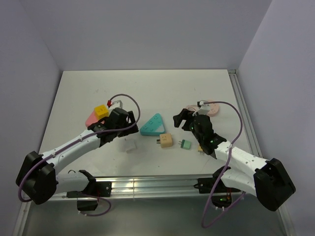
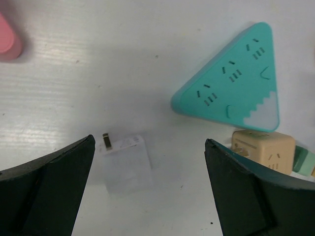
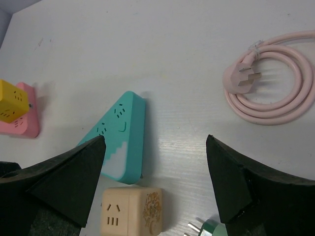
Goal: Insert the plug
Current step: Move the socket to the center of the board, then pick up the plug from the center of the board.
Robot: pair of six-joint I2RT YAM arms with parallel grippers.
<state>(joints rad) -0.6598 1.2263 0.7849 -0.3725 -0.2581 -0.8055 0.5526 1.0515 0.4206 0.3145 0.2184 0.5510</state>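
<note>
A white cube plug (image 2: 125,162) with a brass prong lies on the table (image 1: 147,88), low between the fingers of my left gripper (image 2: 150,140), which hangs open above it. In the top view this plug (image 1: 129,146) sits just in front of the left gripper (image 1: 124,122). A teal triangular power strip (image 1: 152,124) lies at the middle, also seen in the left wrist view (image 2: 231,93) and the right wrist view (image 3: 120,140). My right gripper (image 3: 155,138) is open and empty over bare table right of the strip; in the top view it (image 1: 183,117) hovers there.
A beige socket cube (image 1: 166,141) and a green round-pin plug (image 1: 185,144) lie in front of the strip. A coiled pink cable with its plug (image 3: 270,83) rests at the right. A yellow cube (image 1: 101,110) sits on a pink strip (image 1: 91,119) at the left.
</note>
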